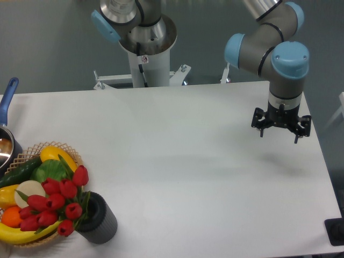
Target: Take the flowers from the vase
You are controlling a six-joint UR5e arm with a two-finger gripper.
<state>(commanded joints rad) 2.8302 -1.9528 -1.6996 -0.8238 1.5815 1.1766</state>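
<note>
The flowers (55, 202), a bunch of red tulip buds with green stems and leaves, lean left out of the vase (101, 221) and over the wicker basket. The vase is a dark grey ribbed cylinder standing near the table's front left corner. My gripper (280, 128) hangs far off at the right side of the table, pointing down, a little above the surface. Its black fingers are open and visible to this camera. Nothing shows in it.
A wicker basket (69, 150) with banana, orange, cucumber, lettuce and other produce sits at the front left, touching the vase. A blue-handled pot (7, 102) pokes in at the left edge. A second robot base (144, 48) stands behind the table.
</note>
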